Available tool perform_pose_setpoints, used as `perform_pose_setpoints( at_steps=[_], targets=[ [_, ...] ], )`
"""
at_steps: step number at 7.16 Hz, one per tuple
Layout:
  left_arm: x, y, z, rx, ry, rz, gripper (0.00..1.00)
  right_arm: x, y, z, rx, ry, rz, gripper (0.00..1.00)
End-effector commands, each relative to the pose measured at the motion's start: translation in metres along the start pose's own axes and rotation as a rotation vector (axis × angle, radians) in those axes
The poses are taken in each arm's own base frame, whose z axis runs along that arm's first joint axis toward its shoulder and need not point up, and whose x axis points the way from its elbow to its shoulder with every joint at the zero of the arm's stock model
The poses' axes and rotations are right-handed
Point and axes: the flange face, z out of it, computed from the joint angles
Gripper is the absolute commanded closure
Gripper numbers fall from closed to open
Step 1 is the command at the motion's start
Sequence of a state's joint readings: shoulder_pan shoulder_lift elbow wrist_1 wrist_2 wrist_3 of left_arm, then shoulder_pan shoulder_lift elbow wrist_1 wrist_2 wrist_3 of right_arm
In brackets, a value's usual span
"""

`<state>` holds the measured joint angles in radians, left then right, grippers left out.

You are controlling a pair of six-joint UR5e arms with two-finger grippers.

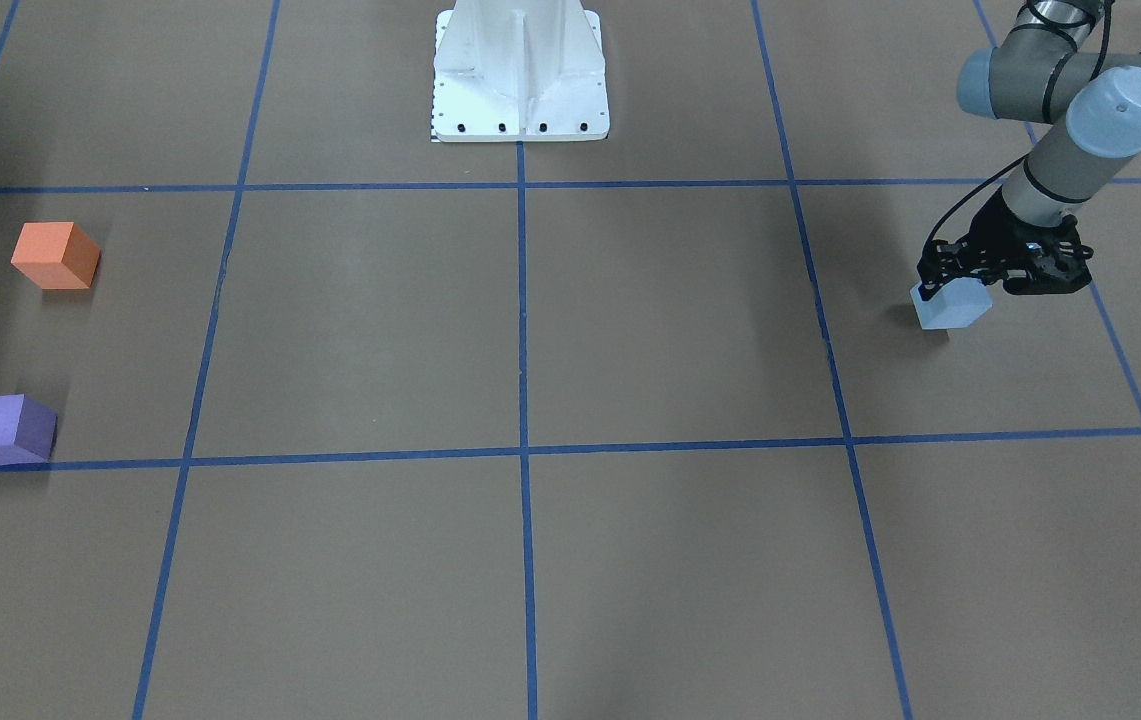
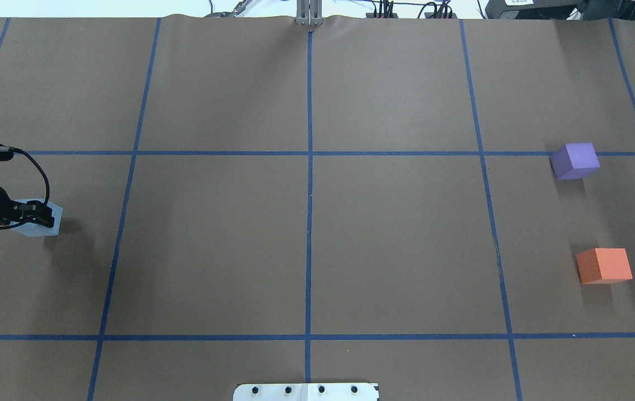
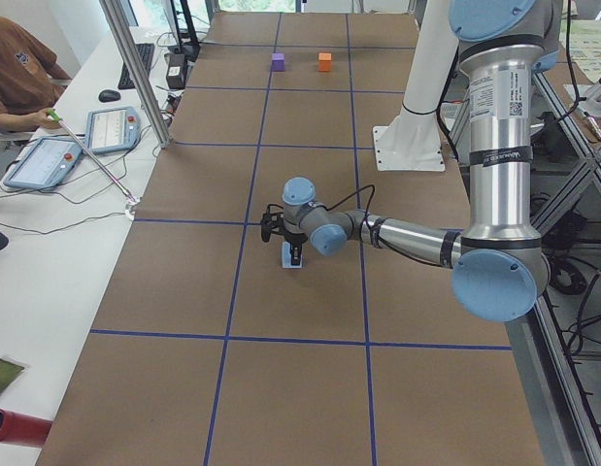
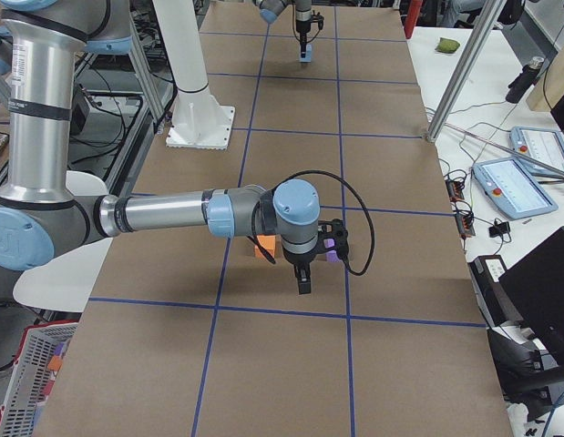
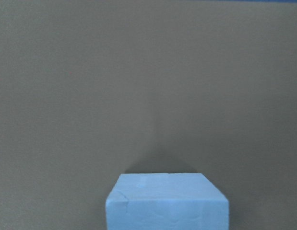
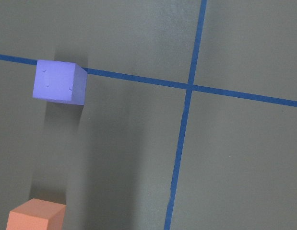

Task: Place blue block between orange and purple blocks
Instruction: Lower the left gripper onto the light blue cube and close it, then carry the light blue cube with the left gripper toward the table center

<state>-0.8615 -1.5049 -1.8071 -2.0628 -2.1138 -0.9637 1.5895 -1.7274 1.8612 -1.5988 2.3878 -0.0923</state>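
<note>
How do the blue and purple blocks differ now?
The blue block is pale blue with the left gripper at it; the purple block is violet and stands free. The blue block lies mid-cell at the robot's left end; the purple block sits by a tape line at the right end. Both are similar-sized cubes.

A broad table [image 2: 395, 239] covered in brown paper is marked into large rectangles by blue tape lines [image 2: 309, 223]. Beside it on the operators' side runs a white desk [image 3: 77, 209] carrying two teach pendants [image 3: 113, 128], behind a slanted aluminium post [image 3: 135, 68].
</note>
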Motion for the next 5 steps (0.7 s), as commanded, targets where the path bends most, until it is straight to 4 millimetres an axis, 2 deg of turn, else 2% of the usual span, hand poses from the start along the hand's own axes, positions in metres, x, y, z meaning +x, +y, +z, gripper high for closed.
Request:
perform_pose_setpoints(
  at_steps=[1,2,3,4,5],
  targets=[
    [0.106,-0.027,-0.064,-0.017,-0.008,-0.036,1.00,0.008,0.007,0.007,-0.013,0.004,0.028,0.00],
    [0.164,-0.046,-0.085,-0.007,0.016,-0.086,1.00,0.012,0.017,0.011,-0.010,0.003,0.026,0.00],
    [0.234,-0.046,-0.094,-0.024,0.054,-0.110,1.00,0.007,0.017,0.007,0.028,0.002,-0.009,0.00],
    [0.321,-0.034,-0.089,-0.053,0.101,-0.079,1.00,0.004,0.017,0.005,0.033,-0.002,-0.013,0.00],
    [0.394,-0.038,-0.085,-0.056,0.123,-0.072,1.00,0.005,0.017,0.006,0.033,-0.004,-0.014,0.00]
  ],
)
